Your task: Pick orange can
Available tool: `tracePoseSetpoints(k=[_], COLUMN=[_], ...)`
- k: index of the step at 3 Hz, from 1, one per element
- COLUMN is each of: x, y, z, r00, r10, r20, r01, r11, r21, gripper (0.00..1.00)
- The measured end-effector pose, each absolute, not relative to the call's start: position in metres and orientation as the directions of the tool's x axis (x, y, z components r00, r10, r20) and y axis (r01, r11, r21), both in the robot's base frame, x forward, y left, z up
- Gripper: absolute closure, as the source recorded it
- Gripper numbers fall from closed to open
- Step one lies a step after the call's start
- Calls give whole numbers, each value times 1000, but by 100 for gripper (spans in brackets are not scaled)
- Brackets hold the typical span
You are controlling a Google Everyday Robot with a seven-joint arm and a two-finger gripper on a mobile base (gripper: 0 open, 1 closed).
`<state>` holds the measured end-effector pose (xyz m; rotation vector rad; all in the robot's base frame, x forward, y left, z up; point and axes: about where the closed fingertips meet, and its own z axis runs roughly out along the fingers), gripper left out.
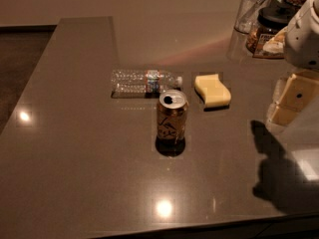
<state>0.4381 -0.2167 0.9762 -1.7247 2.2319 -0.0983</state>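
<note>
The orange can (172, 116) stands upright near the middle of the dark counter (75, 148). It has an orange-brown body with dark scrawled markings and a silver top with an open mouth. My gripper (294, 99) is at the right edge of the view, well to the right of the can and apart from it, well above the counter. Its white arm housing (304, 34) rises above it. It casts a dark shadow on the counter at the lower right.
A clear plastic water bottle (144, 81) lies on its side just behind the can. A pale yellow sponge (213, 90) lies behind and right of it. A glass (250, 9) and dark-lidded jars (269, 29) stand at the back right. The counter's front edge runs along the bottom.
</note>
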Motion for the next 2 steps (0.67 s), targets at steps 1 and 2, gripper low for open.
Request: tracePoseSetpoints(k=[1, 2], x=[438, 436], y=[-216, -205], z=[977, 976], r00=[-221, -195], r10=[-952, -943], r20=[-211, -268], r01=[-931, -946], r11=[270, 253], r21=[-245, -201], gripper=[0, 0])
